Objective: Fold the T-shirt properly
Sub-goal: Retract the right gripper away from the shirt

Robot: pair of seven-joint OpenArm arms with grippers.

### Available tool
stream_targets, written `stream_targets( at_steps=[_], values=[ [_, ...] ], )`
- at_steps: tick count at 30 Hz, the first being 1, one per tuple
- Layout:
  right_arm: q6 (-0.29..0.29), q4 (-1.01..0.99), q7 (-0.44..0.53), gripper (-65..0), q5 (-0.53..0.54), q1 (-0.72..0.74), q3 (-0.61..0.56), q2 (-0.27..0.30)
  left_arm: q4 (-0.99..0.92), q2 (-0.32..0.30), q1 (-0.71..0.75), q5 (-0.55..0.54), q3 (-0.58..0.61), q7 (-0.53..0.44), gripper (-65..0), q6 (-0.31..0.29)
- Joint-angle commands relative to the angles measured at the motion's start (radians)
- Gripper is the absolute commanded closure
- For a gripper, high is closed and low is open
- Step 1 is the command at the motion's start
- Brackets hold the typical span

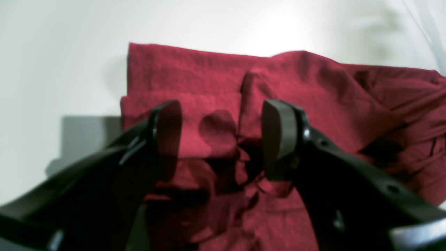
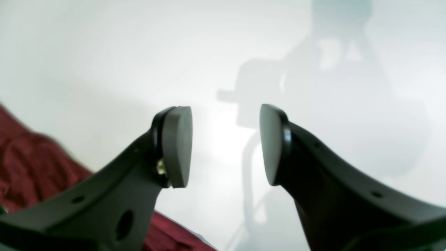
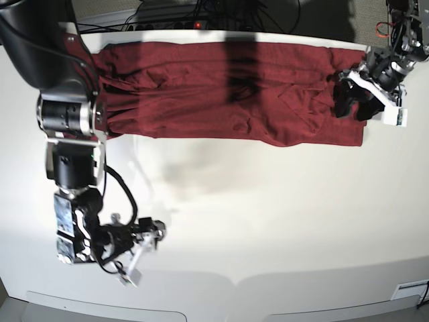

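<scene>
Base view: the T-shirt (image 3: 221, 94), a thin maroon knit, lies in a long rumpled band across the far side of the white table (image 3: 268, 221), with the left gripper (image 3: 357, 100) half open over its bunched end and the right gripper (image 3: 144, 245) raised well above bare table, well apart from the cloth. Left wrist view shows the half-open jaws straddling puckered folds, holding nothing; right wrist view shows its jaws likewise parted and empty. Such fabric probably handles as light, limp and easily creased, so a pinch at a hem edge or corner, through all layers, seems the soundest hold.
</scene>
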Motion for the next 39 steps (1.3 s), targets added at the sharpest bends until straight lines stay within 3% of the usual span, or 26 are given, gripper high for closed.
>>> stream_targets(
  at_steps=[1,7,12,18,25,33,35,37,39],
  values=[
    [0.005,0.015,0.019,-31.0,0.012,0.015,0.016,0.028,0.030,-0.011,0.007,-0.010,-0.006,-0.023,-35.6,-0.009],
    [0.005,0.015,0.109,-31.0,0.012,-0.114,0.076,0.155,0.053,-0.011,0.048,-0.011,-0.006,-0.026,-35.6,-0.009],
    [0.005,0.015,0.170,-31.0,0.012,-0.207,0.082,0.212,0.053,0.022,0.051,0.002,-0.006,-0.026,-35.6,-0.008],
    [0.005,0.015,0.169,-31.0,0.012,-0.250,0.082,0.219,0.053,0.092,0.051,0.074,-0.006,-0.026,-35.6,-0.009],
    [0.005,0.015,0.196,-31.0,0.013,-0.247,0.082,0.219,0.053,0.102,0.051,0.077,-0.005,-0.026,-35.3,-0.008],
    [0.005,0.015,0.199,-31.0,0.012,-0.247,0.082,0.219,0.053,0.105,0.049,0.080,0.039,-0.026,-20.6,-0.008],
    [0.005,0.015,0.198,-31.0,0.012,-0.247,0.082,0.220,0.053,0.105,0.047,0.100,0.047,-0.027,-13.7,-0.008],
    [0.005,0.015,0.198,-31.0,0.012,-0.247,0.082,0.220,0.052,0.104,0.041,0.124,0.047,-0.027,-2.7,0.003],
    [0.005,0.015,0.198,-31.0,0.012,-0.247,0.082,0.220,0.052,0.105,0.037,0.142,0.047,-0.028,0.0,0.034]
  ],
)
